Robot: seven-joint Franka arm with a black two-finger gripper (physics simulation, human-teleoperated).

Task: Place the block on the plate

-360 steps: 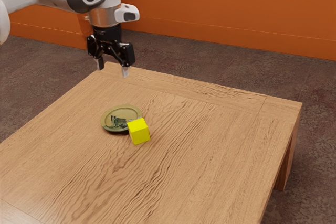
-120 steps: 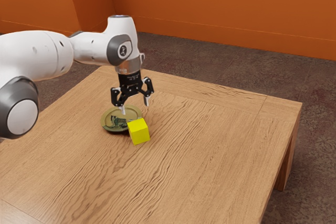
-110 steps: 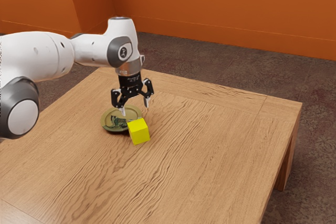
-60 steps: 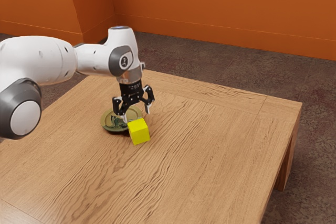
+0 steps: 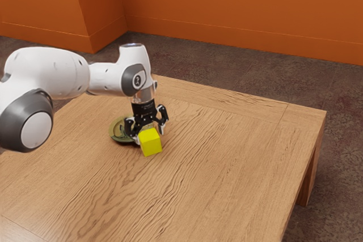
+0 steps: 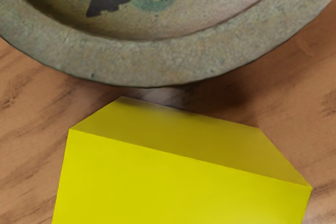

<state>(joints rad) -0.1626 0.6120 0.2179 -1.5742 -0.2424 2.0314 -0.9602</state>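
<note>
The black two-finger gripper is hanging low over the table, pointing down, and its two fingers are standing well spread, one on each side of the upper part of the bright yellow cube-shaped block. In the exterior view, one fingertip is reaching down by the block's edge on the exterior view's left, next to the plate, and the other is reaching down by the edge on the exterior view's right. Neither finger is visibly pressing on the block, though whether either one is brushing it I cannot tell. The block is resting on the brown wooden table, just outside the round, olive-green plate with its raised rim and dark painted figure. In the wrist view, the block is looming large and close under the hand, its flat top facing the camera, and a thin strip of wood is showing between it and the plate's rim, so the two are sitting near each other but apart. The white jointed arm is stretching in from the exterior view's left, above the table.
</note>
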